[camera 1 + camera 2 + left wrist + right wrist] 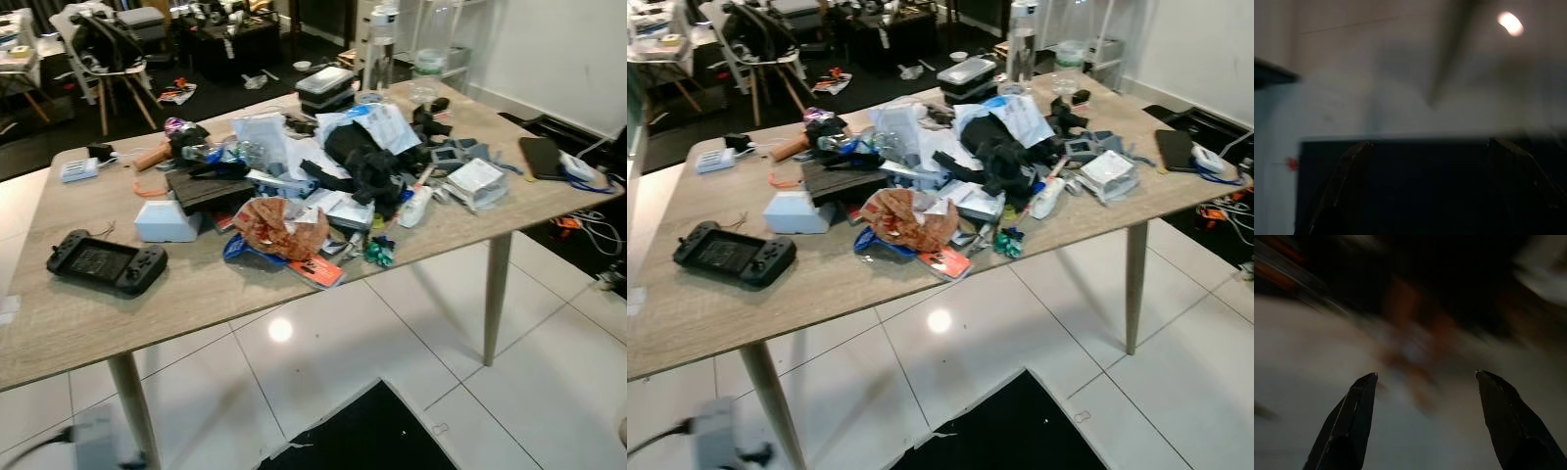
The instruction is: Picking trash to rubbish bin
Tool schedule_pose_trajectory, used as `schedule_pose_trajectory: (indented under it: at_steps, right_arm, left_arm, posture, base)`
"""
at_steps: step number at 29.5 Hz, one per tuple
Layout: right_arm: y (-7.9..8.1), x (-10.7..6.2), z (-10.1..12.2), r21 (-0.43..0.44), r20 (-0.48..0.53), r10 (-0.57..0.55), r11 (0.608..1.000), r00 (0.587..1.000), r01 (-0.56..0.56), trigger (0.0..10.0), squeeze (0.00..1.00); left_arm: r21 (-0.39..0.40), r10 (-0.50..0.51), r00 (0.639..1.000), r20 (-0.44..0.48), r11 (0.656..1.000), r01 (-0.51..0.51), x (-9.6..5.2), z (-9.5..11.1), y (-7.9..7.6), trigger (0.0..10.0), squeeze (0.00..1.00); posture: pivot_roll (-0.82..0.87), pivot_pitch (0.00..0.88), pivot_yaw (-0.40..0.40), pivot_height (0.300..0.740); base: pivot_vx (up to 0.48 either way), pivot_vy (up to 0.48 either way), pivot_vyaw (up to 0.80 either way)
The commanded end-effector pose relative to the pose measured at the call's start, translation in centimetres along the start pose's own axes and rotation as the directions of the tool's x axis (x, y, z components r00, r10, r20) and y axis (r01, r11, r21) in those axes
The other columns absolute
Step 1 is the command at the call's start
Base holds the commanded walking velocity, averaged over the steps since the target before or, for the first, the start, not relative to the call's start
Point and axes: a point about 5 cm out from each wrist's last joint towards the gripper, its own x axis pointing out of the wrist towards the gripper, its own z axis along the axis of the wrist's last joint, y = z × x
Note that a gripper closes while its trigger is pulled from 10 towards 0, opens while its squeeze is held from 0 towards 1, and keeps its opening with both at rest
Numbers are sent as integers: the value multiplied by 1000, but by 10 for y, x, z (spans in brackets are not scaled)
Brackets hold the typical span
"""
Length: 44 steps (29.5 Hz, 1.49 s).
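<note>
Black mat (362, 436) on floor nearest. Trash pile (294, 186) mid-counter (59, 323), apart from game controller (106, 262). Left gripper (1425, 147) and right gripper (1425, 377) fingers spread wide, empty. Risk: grabbing non-trash, or knocking items off the counter edge.

black game controller (107, 261), white box (167, 220), wooden table (59, 318), white tiled floor (333, 362)

Trash pile (323, 186) mid-table (118, 313); game controller (106, 261) to left.
</note>
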Motion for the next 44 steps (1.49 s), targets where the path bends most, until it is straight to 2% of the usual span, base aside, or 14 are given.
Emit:
schedule_pose_trajectory:
  at_steps: [1, 6, 12, 13, 16, 18, 20, 22, 25, 29, 37, 39, 42, 44]
  right_arm:
    - [30, -1, 23, 74, 115, 185, 978, 976, -194, 10000, 0]
    - [84, -14, 75, 107, 318, 442, 862, 839, -495, 10000, 0]
    - [108, -41, 110, 95, 480, 635, 647, 605, -756, 10000, 0]
    - [113, -54, 119, 65, 523, 687, 558, 505, -827, 10000, 0]
    - [116, -62, 124, 52, 542, 712, 501, 446, -864, 10000, 0]
    - [119, -65, 125, 54, 548, 719, 479, 427, -876, 10000, 0]
    - [125, -70, 127, 59, 552, 737, 433, 391, -900, 10000, 0]
    - [129, -72, 128, 62, 551, 748, 406, 370, -912, 10000, 0]
    - [134, -74, 129, 58, 540, 759, 397, 363, -916, 10000, 0]
    - [140, -73, 126, 69, 498, 775, 412, 389, -909, 10000, 0]
    - [158, -87, 118, 83, 454, 818, 356, 353, -931, 10000, 0]
    - [167, -98, 112, 82, 435, 849, 294, 299, -952, 10000, 0]
    - [190, -142, 87, -9, 329, 943, 47, 42, -999, 10000, 0]
    - [199, -155, 75, 3, 291, 957, -2, -1, -1000, 10000, 0]
  left_arm:
    - [-84, 130, 990, 54, 989, -125, 1, 18, 23, 10000, 0]
    - [-145, 337, 927, 165, 938, -315, -1, 67, 61, 10000, 0]
    - [-260, 554, 820, 146, 821, -509, -12, 80, 103, 10000, 0]
    - [-366, 626, 765, 147, 754, -546, -18, 90, 116, 10000, 0]
    - [-425, 644, 744, 177, 732, -532, -21, 104, 120, 10000, 0]
    - [-463, 621, 748, 236, 748, -475, -22, 122, 118, 10000, 0]
    - [-468, 459, 770, 442, 851, -238, -25, 169, 98, 10000, 0]
    - [-363, 251, 746, 617, 932, -14, -30, 207, 68, 10000, 0]
    - [-169, -51, 669, 742, 951, 259, -39, 239, 24, 10000, 0]
    - [299, -575, 385, 722, 761, 576, -62, 258, -54, 10000, 0]
    - [575, -853, 99, 512, 426, 698, -86, 241, -120, 10000, 0]
    - [580, -862, 79, 501, 402, 708, -88, 238, -128, 10000, 0]
    - [612, -897, 2, 443, 304, 730, -95, 228, -147, 10000, 0]
    - [629, -911, -54, 408, 238, 740, -100, 222, -155, 10000, 0]
  posture:
    - [-154, 60, 114, 740]
    - [-135, 53, 104, 740]
    - [-135, 53, 104, 740]
    - [-137, 48, 105, 740]
    - [-137, 49, 106, 740]
    - [-136, 50, 102, 740]
    - [-132, 50, 98, 740]
    - [-131, 49, 94, 740]
    - [-131, 48, 93, 740]
    - [-133, 48, 93, 740]
    - [-137, 50, 96, 740]
    - [-137, 50, 96, 740]
    - [-137, 50, 96, 740]
    - [-137, 50, 96, 740]
  base:
    - [0, 0, 0]
    - [0, 0, 0]
    - [0, 0, 0]
    - [0, 0, 0]
    - [0, 0, 0]
    - [0, 0, 0]
    - [0, 0, 0]
    - [0, 0, 0]
    - [0, 0, 0]
    - [0, 0, 0]
    - [0, 0, 0]
    - [0, 0, 0]
    - [0, 0, 0]
    - [0, 0, 0]
